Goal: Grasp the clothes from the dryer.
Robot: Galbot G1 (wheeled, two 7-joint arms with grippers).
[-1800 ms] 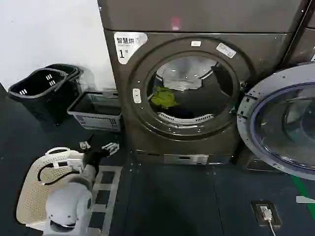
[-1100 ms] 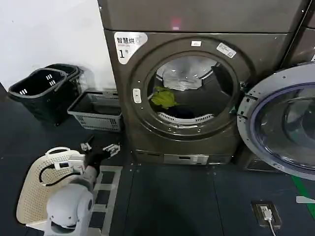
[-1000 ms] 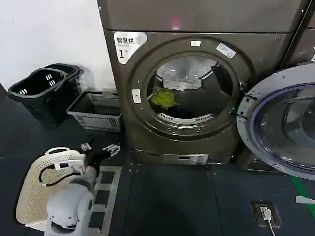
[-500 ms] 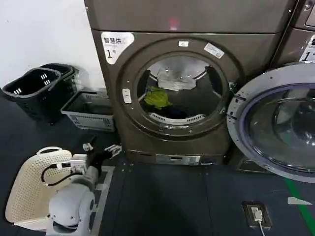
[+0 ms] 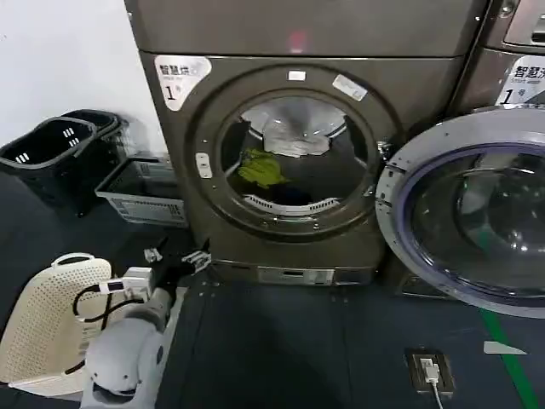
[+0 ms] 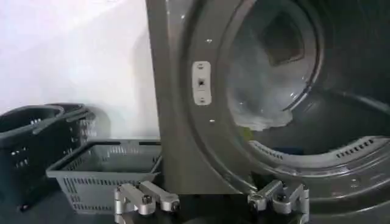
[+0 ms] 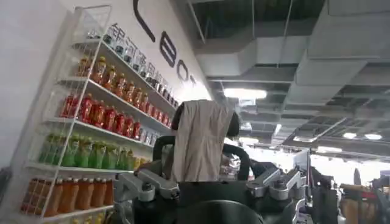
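Jaws agape — left gripper faces dryer's perforated drum.

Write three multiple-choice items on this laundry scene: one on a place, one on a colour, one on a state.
1. Where do the clothes lie?
A. in the grey basket
B. inside the dryer drum
C. on the floor

2. What colour is the top garment of the bundle?
A. red
B. white
C. yellow-green

3. How is the left claw?
A. open, low before the dryer
B. shut on the clothes
C. inside the drum

Answers:
1 B, the bundle sits behind the round opening.
2 C, it shows yellow-green against the dark drum.
3 A, its fingers stand apart, holding nothing, short of the opening.
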